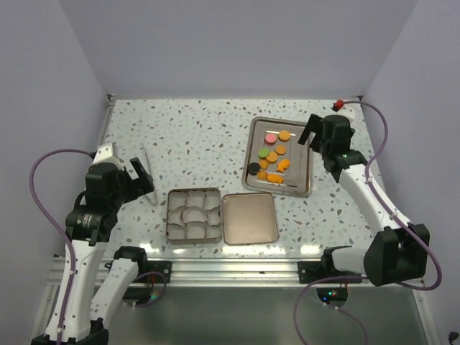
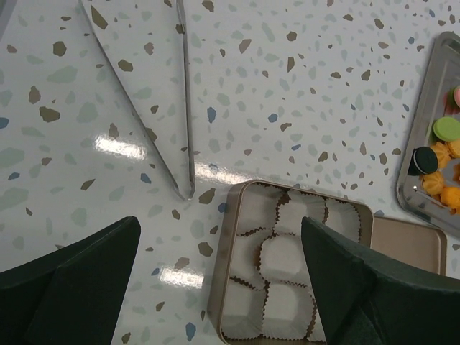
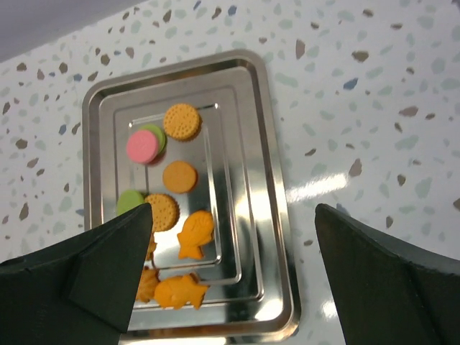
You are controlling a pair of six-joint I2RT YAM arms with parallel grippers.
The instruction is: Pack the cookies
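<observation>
Nothing is packed yet, as far as I can see. All the cookies (image 3: 180, 176) lie on the steel tray (image 3: 279, 208) at the right side of the desk (image 1: 194, 129). They are mostly orange rounds and fish shapes, with a pink one (image 3: 142, 146), a couple of green ones and a black one (image 1: 254, 167) at the tray's near left corner. The tin (image 1: 169, 215) sits at the near edge of the desk, its white paper cups (image 2: 284, 255) all empty. Its lid (image 1: 249, 218) lies just beside it on the right, touching or nearly so. So the whole job is ahead: every cookie has to cross from tray to tin, and I judge the lid goes on last.

My right tool (image 3: 233, 215) hangs above the tray with its fingers spread as wide as they go, holding nothing and touching nothing. The cookies show in the gap between them. My left tool (image 2: 221, 223) is just as wide and just as empty, hovering over the desk near the tin's left side. A pair of metal tongs (image 2: 185, 108) lies flat on the desk beyond it, untouched, with the closed end pointing toward the tin.
</observation>
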